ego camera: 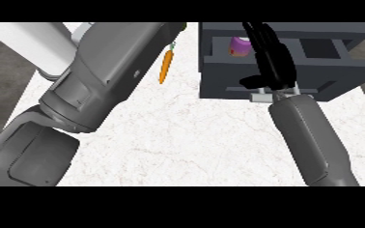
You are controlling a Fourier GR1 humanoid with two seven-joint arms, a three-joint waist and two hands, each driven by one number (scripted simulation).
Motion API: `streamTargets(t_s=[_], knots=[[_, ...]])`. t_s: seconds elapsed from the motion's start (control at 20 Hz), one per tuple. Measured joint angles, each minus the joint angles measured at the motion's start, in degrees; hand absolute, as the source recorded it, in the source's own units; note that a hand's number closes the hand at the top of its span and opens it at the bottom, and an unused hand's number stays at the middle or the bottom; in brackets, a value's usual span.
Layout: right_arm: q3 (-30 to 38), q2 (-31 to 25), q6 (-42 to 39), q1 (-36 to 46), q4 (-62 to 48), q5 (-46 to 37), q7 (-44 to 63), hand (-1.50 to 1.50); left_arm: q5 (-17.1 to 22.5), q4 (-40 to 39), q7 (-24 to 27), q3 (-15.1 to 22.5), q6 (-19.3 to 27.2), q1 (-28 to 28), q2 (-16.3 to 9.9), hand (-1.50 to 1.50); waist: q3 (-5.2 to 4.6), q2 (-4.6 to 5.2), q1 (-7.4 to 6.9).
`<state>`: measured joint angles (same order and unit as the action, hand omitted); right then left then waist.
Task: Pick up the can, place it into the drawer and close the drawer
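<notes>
Now inside open drawer point(214, 67): purple can point(239, 47), just left of right hand point(269, 58); hand's fingers straight, reaching over drawer, not gripping can. Left hand unseen; carrot point(165, 66) on counter point(185, 135).

No readable text, labels, brands, numbers or signs on anything shown

A kitchen: a white marbled desk point(185, 140) carries a carrot point(165, 66) and a dark grey drawer unit point(221, 75) with a can point(239, 47) inside.
</notes>
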<state>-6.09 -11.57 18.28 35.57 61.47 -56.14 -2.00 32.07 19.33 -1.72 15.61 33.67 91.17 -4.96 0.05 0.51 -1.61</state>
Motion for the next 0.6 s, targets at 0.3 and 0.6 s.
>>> streamTargets(t_s=[0.3, 0.6], knots=[[3.3, 1.6, 9.4, 8.2, -13.8, -3.4, -0.2, -1.5, -0.9, 3.7, -2.7, 0.4, -1.1, -2.1, -2.7, -1.5, 0.01, -0.04, -1.35], [6.5, 1.4, 15.8, 16.2, -25.2, -4.7, -1.1, -1.5, -1.7, 8.7, -5.2, 1.1, -3.0, -5.9, -6.0, -1.5, 0.0, 0.03, -2.68]])
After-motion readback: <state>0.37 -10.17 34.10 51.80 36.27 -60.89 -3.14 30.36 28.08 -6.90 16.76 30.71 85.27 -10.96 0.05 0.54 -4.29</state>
